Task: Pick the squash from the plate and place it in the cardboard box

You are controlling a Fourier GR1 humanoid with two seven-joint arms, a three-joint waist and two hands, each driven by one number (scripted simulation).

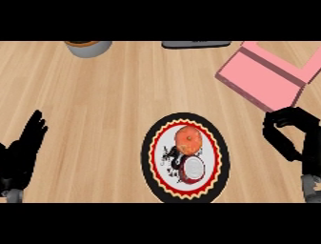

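Note:
An orange squash point(189, 137) lies on the upper part of a round plate point(151, 157) with a black rim and red zigzag border, low in the middle of the counter. A pink open box point(268, 81) stands at the upper right, tilted. My right hand point(310, 143) hovers to the right of the plate, just below the box, with fingers curled and nothing in them. At the lower left my left hand point(15, 155) rests open, fingers up, well apart from the plate.
A round white and dark-red piece point(193, 169) lies on the plate below the squash. A grey bowl with an orange top point(87, 47) sits at the far edge, upper left. A dark flat object point(196, 44) lies at the far edge, centre.

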